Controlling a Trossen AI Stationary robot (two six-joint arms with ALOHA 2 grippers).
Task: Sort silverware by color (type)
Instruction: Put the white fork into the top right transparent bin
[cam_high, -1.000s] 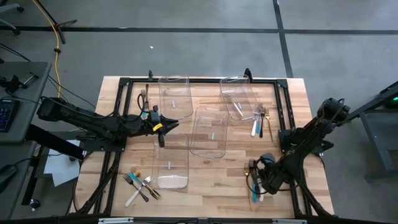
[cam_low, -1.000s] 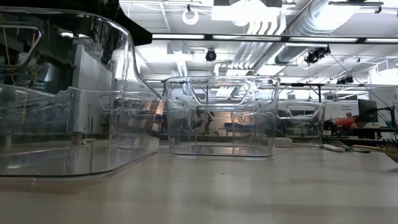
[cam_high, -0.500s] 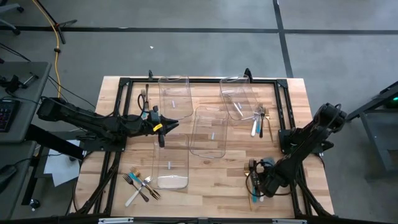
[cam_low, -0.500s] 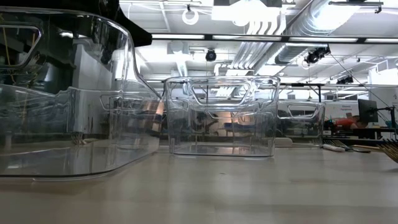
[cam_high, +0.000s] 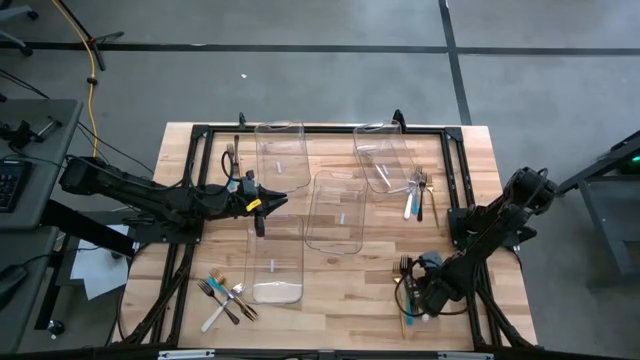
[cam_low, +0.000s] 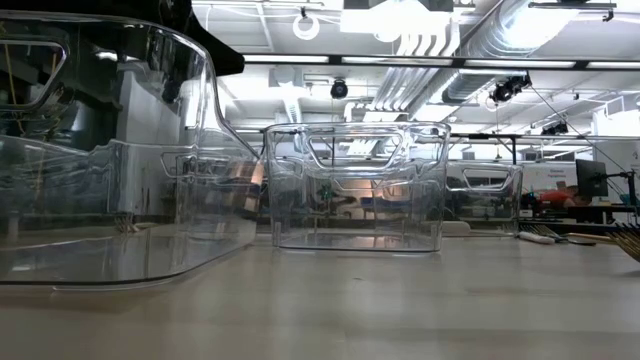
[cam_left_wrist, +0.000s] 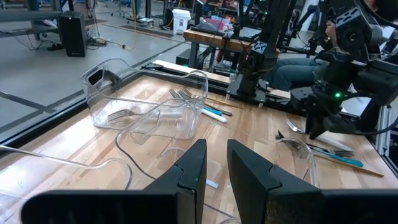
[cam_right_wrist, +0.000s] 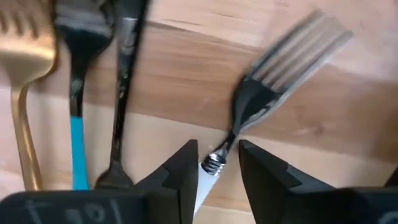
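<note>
The silverware lies in four piles. My right gripper points down over the near right pile, open. Its fingers stand on either side of a silver fork with a white handle. Beside that fork lie a black utensil, a teal-handled fork and a gold fork. My left gripper hangs over the table's left middle, open by a narrow gap with nothing in it. The other piles lie at the near left, far left and far right. My right gripper comes from above, pointing down, with one finger on each side of the fork's neck, where the white handle begins. The fingers lie across the fork, which is flat on the table. Whether they touch it, I cannot tell.
Clear plastic bins stand at the far left, far right, middle and near left of middle. A black frame runs along the table's edges. Bare wood lies between the near bin and the right pile.
My right gripper has sunk a little toward the near right pile of silverware. The left arm and the bins have kept still.
</note>
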